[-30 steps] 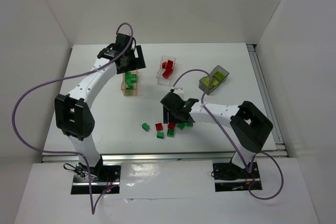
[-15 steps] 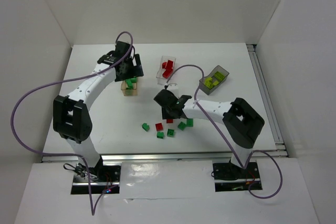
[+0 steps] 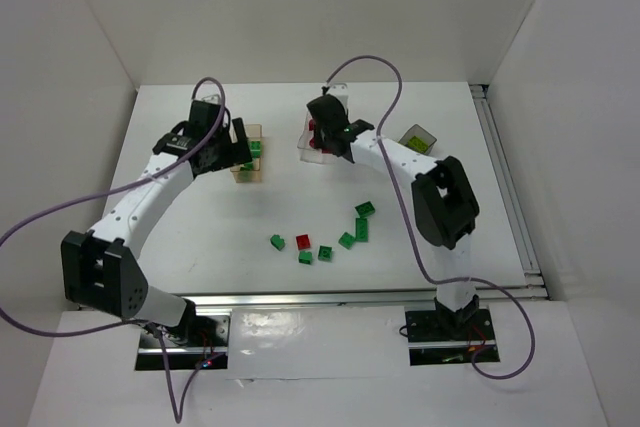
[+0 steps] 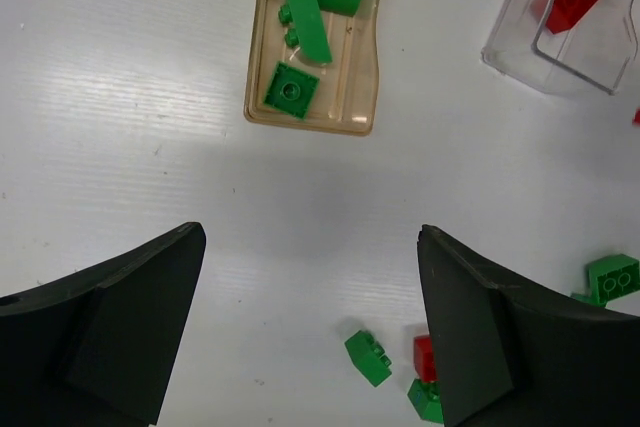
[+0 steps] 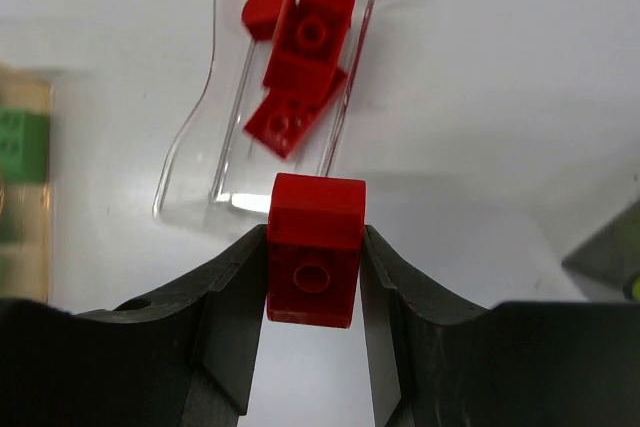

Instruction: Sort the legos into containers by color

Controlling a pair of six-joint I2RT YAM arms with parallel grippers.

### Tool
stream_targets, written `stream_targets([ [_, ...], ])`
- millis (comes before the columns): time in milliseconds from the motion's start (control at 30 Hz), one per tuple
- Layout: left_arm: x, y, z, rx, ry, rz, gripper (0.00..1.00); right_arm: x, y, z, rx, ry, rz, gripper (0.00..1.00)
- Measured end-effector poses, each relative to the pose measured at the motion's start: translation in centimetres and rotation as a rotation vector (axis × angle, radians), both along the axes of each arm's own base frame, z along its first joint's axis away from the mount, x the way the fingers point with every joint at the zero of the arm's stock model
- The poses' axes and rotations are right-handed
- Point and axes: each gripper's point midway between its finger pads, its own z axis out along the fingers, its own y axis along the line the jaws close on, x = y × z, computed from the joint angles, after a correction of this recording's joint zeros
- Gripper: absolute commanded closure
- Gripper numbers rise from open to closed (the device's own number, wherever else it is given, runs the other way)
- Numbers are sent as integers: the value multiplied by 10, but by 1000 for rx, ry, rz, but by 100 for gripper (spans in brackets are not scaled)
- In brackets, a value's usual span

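Red lego (image 5: 312,247) pinched in outstretched right tool (image 5: 313,272) by clear container (image 5: 196,162); left tool (image 4: 310,239) spread

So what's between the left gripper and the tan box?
Nothing, just bare table, as the left wrist view shows. The left gripper is open with the tan box ahead of it; loose legos sit off to the right.

- Top ext cam: high behind arm bases, angled down; clear rectangular plastic box (image 3: 310,151) sits far-centre.
- L wrist cam: mid-height, faces down, left of clear box (image 4: 520,47); box at top-right.
- R wrist cam: v. close, just above clear box (image 5: 195,187); all 3 views share it.
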Motion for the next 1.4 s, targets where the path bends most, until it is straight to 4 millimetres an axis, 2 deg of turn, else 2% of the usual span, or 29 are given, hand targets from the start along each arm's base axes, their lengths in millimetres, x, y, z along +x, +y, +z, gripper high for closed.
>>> stream_targets([
  [100, -18, -8, -4, -13, 6, -26, 4, 33, 0, -11, 0, -3, -16, 54],
  [200, -38, -27, -11, -42, 30, -70, 4, 61, 11, -20, 14, -17, -12, 54],
  [267, -56, -37, -17, -64, 52, -95, 4, 74, 20, -24, 24, -25, -5, 46],
  [300, -64, -40, -19, -77, 64, -99, 4, 80, 23, -25, 29, -28, -1, 40],
  [333, -72, -41, -21, -83, 74, -102, 4, 85, 27, -25, 35, -35, 4, 28],
  [467, -88, -45, -21, -107, 94, -98, 5, 94, 34, -24, 39, -43, 13, 26],
  [533, -94, -48, -24, -108, 106, -106, 11, 93, 33, -25, 37, -42, 11, 26],
  [633, -108, -57, -39, -103, 146, -135, 14, 75, 20, -32, 17, -18, 7, 35],
  [700, -123, -65, -53, -89, 189, -176, 14, 50, 3, -37, -4, 16, 1, 39],
  [767, -139, -74, -68, -72, 244, -225, 14, 21, -16, -31, -12, 37, -6, 39],
  [967, -166, -101, -105, -68, 351, -298, 15, -41, -56, 34, 85, -43, -43, 34],
  [1067, -168, -105, -117, -85, 373, -247, 21, -68, -73, 51, 134, -72, -61, 32],
  [1133, -166, -107, -124, -103, 385, -184, 25, -82, -80, 46, 148, -60, -68, 32],
  [1200, -162, -108, -132, -117, 396, -113, 25, -92, -83, 31, 144, -24, -69, 31],
  [1300, -155, -108, -141, -126, 397, -15, 27, -100, -81, 15, 145, 25, -60, 31],
  [1400, -148, -106, -151, -105, 399, 49, 35, -105, -72, 12, 170, 44, -44, 31],
])
